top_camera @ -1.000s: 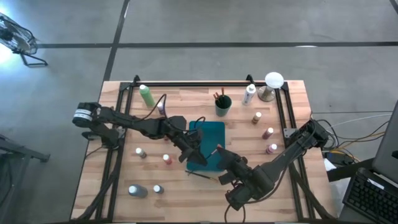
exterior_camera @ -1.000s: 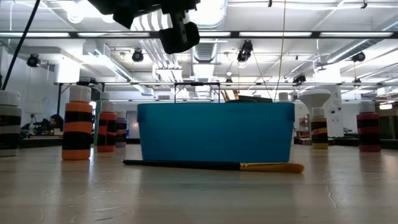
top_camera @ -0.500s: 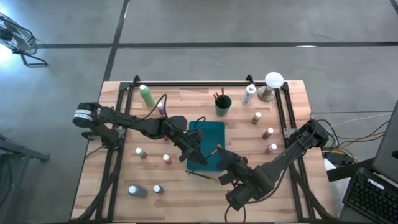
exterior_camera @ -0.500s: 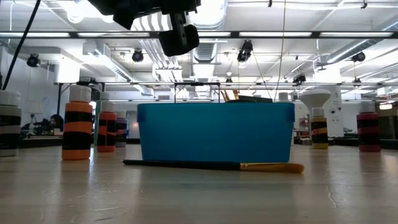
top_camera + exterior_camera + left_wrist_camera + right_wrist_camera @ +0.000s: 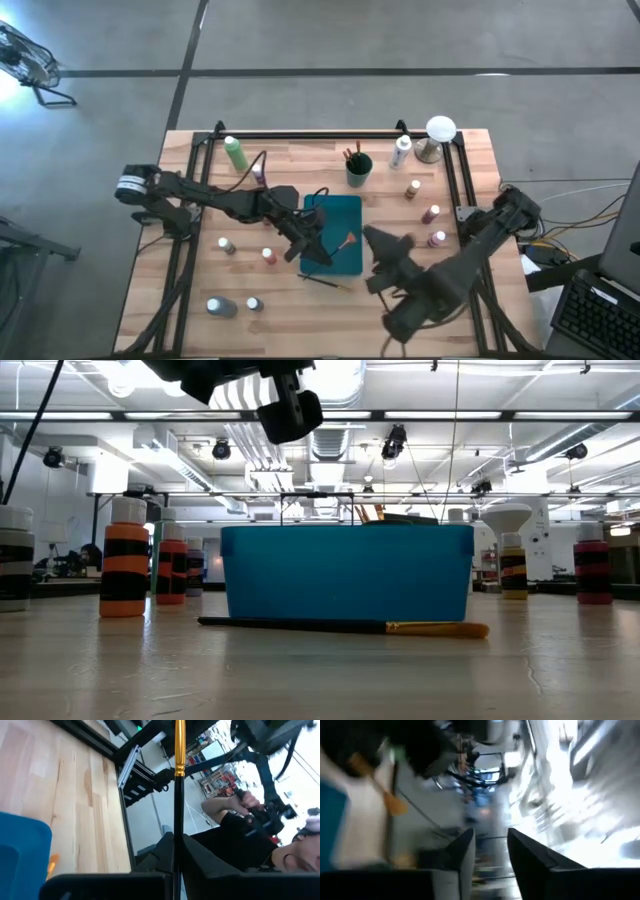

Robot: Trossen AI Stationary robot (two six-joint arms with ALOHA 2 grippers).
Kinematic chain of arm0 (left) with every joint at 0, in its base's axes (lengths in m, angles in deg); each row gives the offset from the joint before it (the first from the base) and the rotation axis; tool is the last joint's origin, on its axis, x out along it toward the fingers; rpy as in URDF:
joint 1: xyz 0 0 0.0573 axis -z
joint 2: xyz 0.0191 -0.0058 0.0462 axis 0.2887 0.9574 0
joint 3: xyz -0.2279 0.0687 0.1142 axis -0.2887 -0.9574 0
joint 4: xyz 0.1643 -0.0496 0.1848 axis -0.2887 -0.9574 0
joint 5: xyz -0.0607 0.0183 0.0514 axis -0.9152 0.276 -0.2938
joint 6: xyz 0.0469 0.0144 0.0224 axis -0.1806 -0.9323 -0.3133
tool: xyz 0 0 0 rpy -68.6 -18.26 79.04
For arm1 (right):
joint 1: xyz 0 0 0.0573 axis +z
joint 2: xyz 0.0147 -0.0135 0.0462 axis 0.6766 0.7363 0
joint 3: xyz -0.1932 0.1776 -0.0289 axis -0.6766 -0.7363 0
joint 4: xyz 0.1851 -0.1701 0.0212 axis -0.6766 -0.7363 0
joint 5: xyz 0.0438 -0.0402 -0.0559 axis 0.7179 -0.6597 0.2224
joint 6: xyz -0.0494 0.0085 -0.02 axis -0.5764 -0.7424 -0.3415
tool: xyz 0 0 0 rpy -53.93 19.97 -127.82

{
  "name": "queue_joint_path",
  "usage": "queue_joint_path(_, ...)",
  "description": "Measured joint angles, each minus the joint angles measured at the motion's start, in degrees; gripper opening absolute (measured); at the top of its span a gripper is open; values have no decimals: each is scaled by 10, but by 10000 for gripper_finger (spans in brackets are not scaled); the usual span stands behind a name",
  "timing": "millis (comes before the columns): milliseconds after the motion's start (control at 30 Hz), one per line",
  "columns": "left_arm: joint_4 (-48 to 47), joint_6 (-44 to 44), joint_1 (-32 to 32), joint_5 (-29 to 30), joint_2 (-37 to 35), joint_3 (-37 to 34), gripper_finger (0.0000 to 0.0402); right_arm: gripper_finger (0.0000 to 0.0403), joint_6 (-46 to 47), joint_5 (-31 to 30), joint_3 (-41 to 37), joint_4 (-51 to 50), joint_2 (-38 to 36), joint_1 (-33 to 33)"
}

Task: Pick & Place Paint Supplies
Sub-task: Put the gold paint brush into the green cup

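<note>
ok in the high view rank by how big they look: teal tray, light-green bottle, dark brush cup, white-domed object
1. teal tray, clearly largest.
2. dark brush cup and white-domed object look about alike; too close to rank.
3. light-green bottle.

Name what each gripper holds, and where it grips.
The left gripper holds a brush by its dark handle, over the tray. The right gripper holds nothing.

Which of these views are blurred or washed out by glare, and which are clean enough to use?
Right wrist view: heavy motion smear, bright glare, only the right gripper fingers read. High view: sharp except the smeared right arm. Low view: crisp on the teal tray and brush, ceiling lights glaring. Left wrist view: the held brush is clear, the background overexposed.
</note>
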Motion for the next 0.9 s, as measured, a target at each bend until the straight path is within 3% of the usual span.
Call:
queue_joint_path(167, 1, -71, 0, 32, -8, 0, 16, 152, 386, 57, -11, -71, -60, 6)
queue_joint_path(267, 0, -134, 0, 62, -11, 3, 16, 162, 483, 105, -41, -62, -89, 0)
queue_joint_path(400, -1, -221, 1, 133, -13, 9, 16, 161, 510, 146, -93, 10, -119, -1)
queue_joint_path(667, -1, -353, 7, 331, -13, 14, 16, 135, 508, 150, -247, 253, -179, 1)
queue_joint_path(900, -1, -424, 33, 434, -13, 14, 16, 158, 466, 149, -380, 480, -247, -2)
